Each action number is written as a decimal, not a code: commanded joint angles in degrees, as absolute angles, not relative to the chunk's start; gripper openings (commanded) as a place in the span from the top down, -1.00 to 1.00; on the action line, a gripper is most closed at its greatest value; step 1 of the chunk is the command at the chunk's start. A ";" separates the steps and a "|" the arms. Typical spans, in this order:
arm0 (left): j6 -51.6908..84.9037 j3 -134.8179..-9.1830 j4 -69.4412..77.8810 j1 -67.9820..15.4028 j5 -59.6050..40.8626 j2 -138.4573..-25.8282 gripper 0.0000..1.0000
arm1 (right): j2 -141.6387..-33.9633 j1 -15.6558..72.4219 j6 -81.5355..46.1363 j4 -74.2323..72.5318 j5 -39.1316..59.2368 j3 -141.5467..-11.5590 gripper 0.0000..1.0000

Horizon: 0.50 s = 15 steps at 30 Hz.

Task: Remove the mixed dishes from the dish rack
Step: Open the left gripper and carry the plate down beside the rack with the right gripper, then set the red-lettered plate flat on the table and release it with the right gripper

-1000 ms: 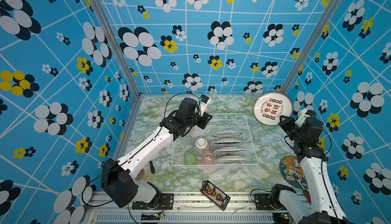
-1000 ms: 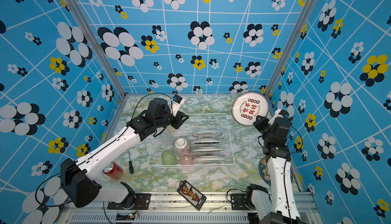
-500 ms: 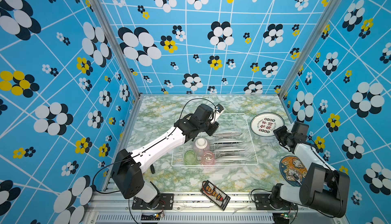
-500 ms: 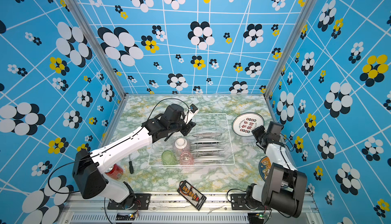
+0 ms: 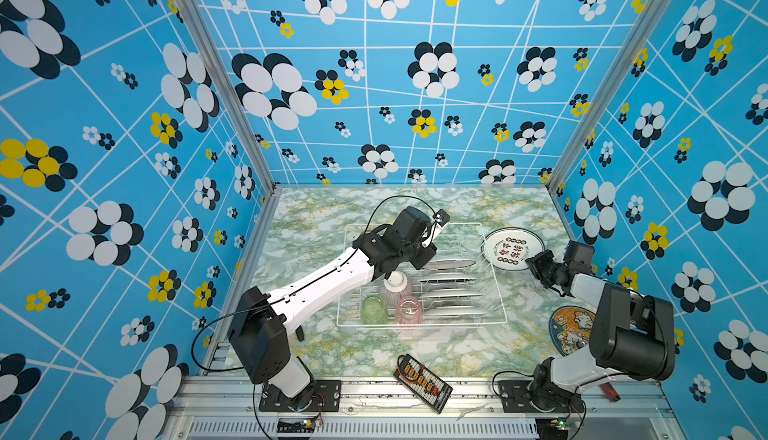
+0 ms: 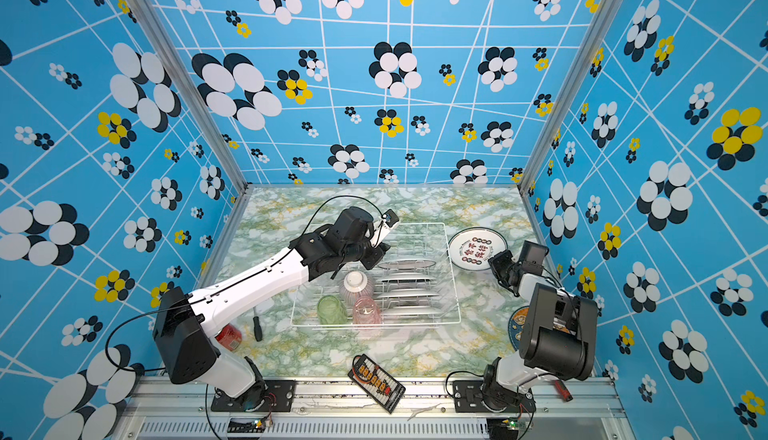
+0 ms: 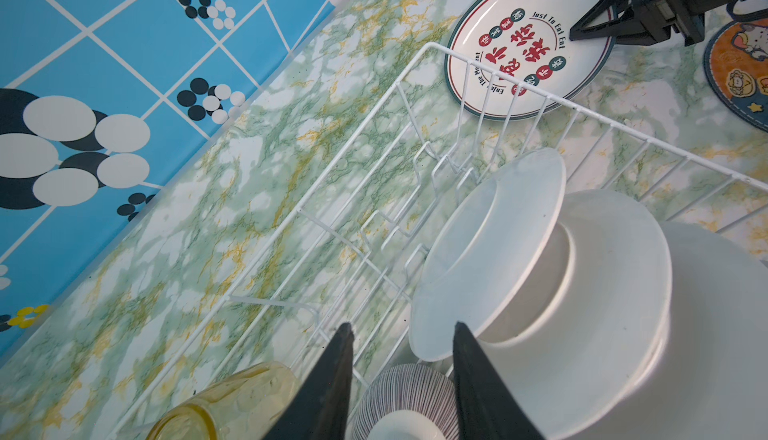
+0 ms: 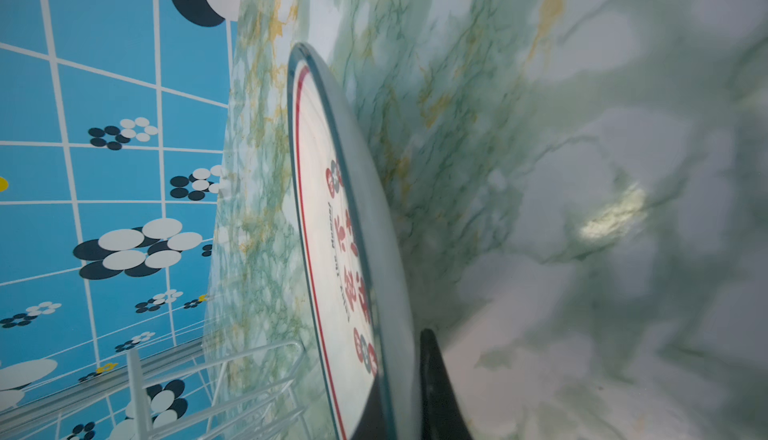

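Yellow tumbler (image 7: 232, 400) partly beyond wrist-view edge

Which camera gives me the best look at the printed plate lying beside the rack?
The left wrist view: the printed plate shows nearly its whole face, lettering sharp, with the right gripper on its rim. Both top views show it small and distant. The right wrist view shows it edge-on and blurred.

Three walls (image 5: 415, 84) are covered w/ blue floral print, white grid lines. Tabletop (image 5: 316, 217) is wrapped in green-yellow marble film. Aluminium corner posts (image 5: 224, 84) & front rail (image 5: 365, 396) are seen; lighting even.
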State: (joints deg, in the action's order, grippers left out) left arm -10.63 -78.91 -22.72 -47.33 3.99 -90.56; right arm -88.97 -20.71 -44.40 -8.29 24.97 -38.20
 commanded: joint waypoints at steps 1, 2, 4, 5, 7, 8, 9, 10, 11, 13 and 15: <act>-11.93 -81.03 -24.51 -47.85 6.05 -90.90 0.16 | -90.36 -20.83 -43.33 -8.44 25.84 -40.62 0.74; -12.04 -80.99 -24.50 -47.85 6.30 -90.88 0.16 | -90.75 -20.83 -42.87 -7.59 25.68 -40.94 0.70; -12.17 -81.01 -24.84 -47.94 6.65 -90.83 0.15 | -91.38 -20.82 -42.05 -6.16 25.19 -41.30 0.64; -12.30 -81.08 -25.04 -47.93 6.81 -90.92 0.15 | -91.57 -20.83 -41.56 -5.45 24.82 -41.46 0.61; -12.54 -81.24 -25.69 -47.98 6.99 -90.97 0.15 | -91.84 -20.83 -40.36 -3.79 23.86 -41.72 0.55; -12.51 -81.29 -25.97 -47.98 7.16 -91.12 0.15 | -91.87 -20.83 -39.73 -2.76 23.30 -41.91 0.52; -12.65 -81.38 -26.10 -47.99 7.24 -91.21 0.15 | -91.93 -20.82 -39.17 -1.99 22.83 -41.88 0.49; -12.79 -81.43 -26.37 -48.01 7.29 -91.30 0.15 | -91.89 -20.83 -38.68 -1.42 22.31 -42.08 0.47; -12.79 -81.47 -26.52 -48.05 7.43 -91.32 0.15 | -91.85 -20.83 -38.14 -0.73 21.79 -42.10 0.44; -12.91 -81.53 -26.67 -48.07 7.47 -91.41 0.16 | -91.67 -20.83 -37.24 0.51 20.95 -42.23 0.43; -12.92 -81.57 -26.84 -48.00 7.56 -91.57 0.16 | -91.29 -20.79 -36.42 1.65 20.34 -42.22 0.40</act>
